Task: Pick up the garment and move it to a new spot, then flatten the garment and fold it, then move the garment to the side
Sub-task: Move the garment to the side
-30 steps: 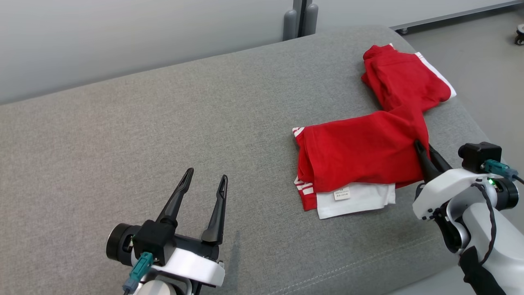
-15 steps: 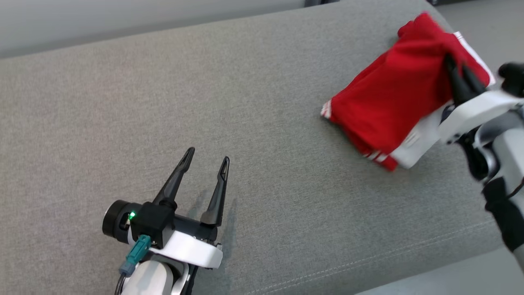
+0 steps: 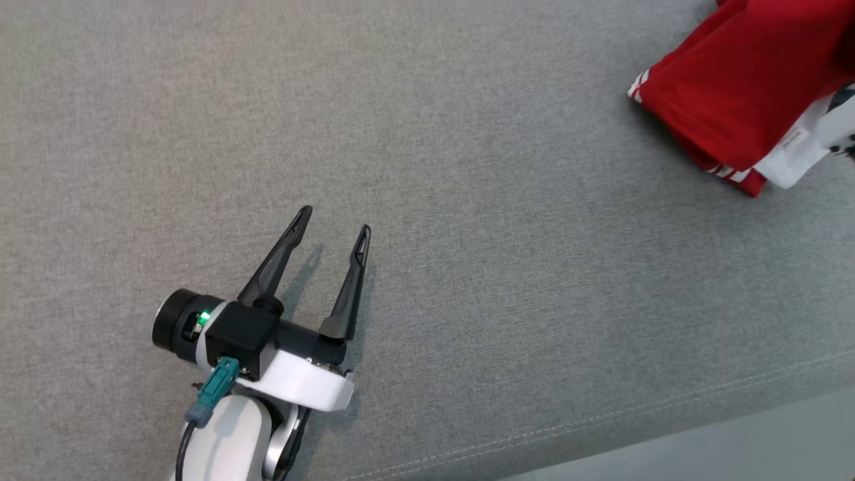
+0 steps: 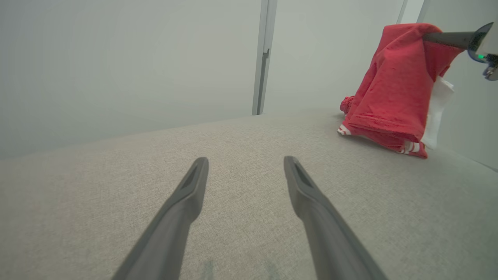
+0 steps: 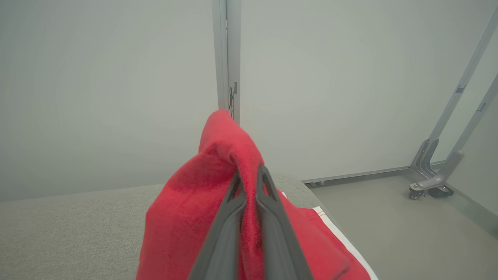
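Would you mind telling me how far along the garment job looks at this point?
Done: the right tool is shut on the red garment, which hangs mostly lifted off the grey cushion. In hand: the move to a new spot, not yet set down. Left: flattening, folding and moving it aside; the left tool is open and empty.

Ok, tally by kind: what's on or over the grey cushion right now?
1 red-and-white fabric garment
2 grippers with dark fingers: left gripper open, right gripper shut on the garment
Total: 3
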### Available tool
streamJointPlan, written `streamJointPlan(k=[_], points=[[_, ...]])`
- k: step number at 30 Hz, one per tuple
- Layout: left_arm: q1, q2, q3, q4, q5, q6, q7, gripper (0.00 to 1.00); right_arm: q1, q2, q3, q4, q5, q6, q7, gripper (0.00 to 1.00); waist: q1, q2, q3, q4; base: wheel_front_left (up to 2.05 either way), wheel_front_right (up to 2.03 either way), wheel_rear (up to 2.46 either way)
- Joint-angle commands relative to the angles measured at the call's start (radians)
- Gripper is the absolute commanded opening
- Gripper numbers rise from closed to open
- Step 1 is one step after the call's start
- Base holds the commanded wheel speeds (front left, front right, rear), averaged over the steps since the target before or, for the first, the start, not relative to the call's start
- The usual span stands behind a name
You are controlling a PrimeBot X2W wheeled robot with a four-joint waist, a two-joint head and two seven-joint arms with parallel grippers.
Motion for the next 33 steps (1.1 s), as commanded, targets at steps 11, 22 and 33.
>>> streamJointPlan(k=[11,22,33], points=[[-0.074,0.020,0.018,-0.037,0.026,-0.014,-0.010,1.00,-0.032,-0.054,-0.268,0.057,-0.070,0.001,-0.014,0.00,-0.0001,0.0000,0.113,0.043,0.00,0.00,0.00],[-0.092,0.033,0.005,-0.043,0.028,-0.018,-0.010,1.00,-0.049,-0.025,-0.610,0.133,-0.321,0.001,-0.014,0.05,-0.0001,0.0000,0.163,0.071,0.00,0.00,0.00],[-0.103,0.029,-0.004,-0.039,0.023,-0.015,-0.010,1.00,-0.053,0.080,-0.960,-0.004,-0.706,0.001,-0.014,1.00,-0.0001,0.0000,0.158,0.107,0.00,0.00,0.00]])
